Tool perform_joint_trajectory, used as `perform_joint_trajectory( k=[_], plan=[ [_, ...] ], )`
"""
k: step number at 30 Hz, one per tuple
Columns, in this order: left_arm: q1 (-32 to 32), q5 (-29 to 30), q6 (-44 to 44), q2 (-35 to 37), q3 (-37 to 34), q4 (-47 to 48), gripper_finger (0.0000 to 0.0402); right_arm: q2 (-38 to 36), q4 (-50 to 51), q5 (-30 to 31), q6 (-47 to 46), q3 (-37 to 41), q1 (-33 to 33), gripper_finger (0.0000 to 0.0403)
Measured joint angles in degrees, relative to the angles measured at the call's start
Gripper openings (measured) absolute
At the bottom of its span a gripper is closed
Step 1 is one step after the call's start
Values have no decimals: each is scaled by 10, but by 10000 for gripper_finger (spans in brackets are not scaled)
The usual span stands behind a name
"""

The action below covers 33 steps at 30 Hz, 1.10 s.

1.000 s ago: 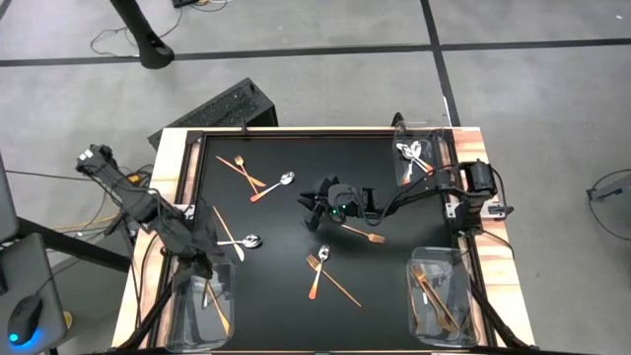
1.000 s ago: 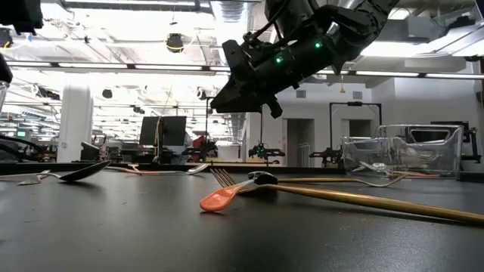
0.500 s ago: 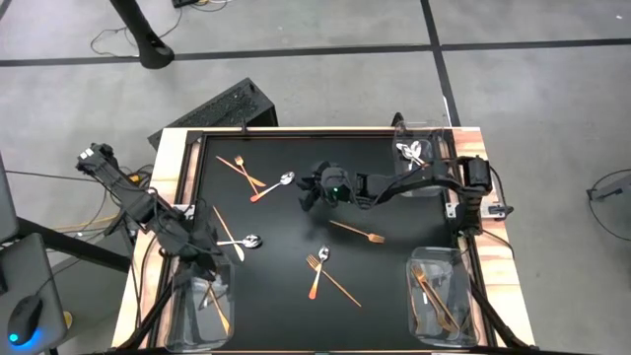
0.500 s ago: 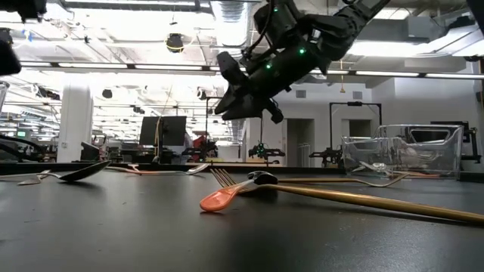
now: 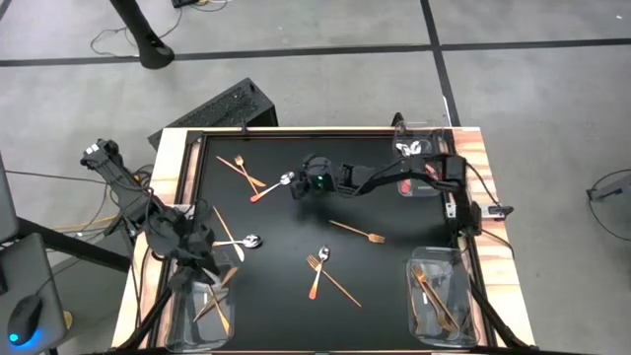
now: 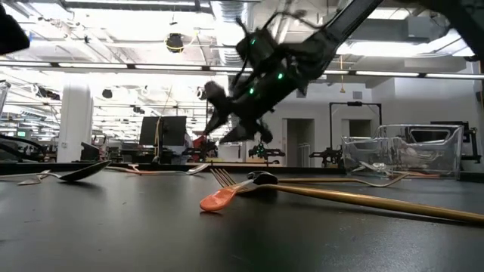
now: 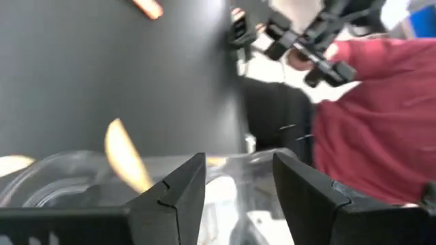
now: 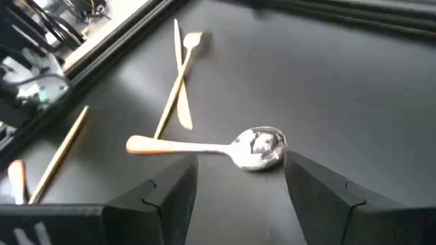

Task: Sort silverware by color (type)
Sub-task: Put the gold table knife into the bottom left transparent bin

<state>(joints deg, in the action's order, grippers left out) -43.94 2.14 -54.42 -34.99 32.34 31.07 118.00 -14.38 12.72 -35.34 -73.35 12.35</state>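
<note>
Likely light, stiff and slick, the silverware lies flat; pinching across a thin handle near its middle looks safest. The right gripper (image 5: 308,185) hovers with fingers spread just beside the red-handled spoon (image 5: 279,182), toward the counter's (image 5: 286,212) far edge. The left gripper (image 5: 202,258), fingers also spread, hangs over the near-left corner bin (image 5: 187,320). I count about nine loose pieces and three clear bins.

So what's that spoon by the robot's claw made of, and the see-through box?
The spoon has a shiny silver bowl with mirror glints, probably metal; its matte orange handle could be plastic or coated. The box looks like clear plastic, since the silverware shows through.
</note>
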Motion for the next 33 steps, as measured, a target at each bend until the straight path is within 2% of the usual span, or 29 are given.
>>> perform_joint_trajectory(
  k=[5, 10, 17, 23, 27, 33],
  plan=[
    [0, 47, -18, -2, 0, 72, 157, 60, 42, -9, -17, -61, 16, 231],
    [0, 60, -10, -9, 0, 83, 157, 71, 114, 27, -11, -105, 8, 227],
    [0, 107, 43, -36, 0, 78, 157, 70, 125, 9, -37, -107, 14, 219],
    [0, 112, 95, -82, 0, 64, 157, 69, 124, -12, -77, -109, 11, 178],
    [0, 97, 123, -106, 0, 39, 157, 69, 124, -10, -86, -109, 2, 149],
    [0, 4, 156, -137, -1, -9, 157, 69, 121, -14, -98, -109, -19, 119]
  ],
)
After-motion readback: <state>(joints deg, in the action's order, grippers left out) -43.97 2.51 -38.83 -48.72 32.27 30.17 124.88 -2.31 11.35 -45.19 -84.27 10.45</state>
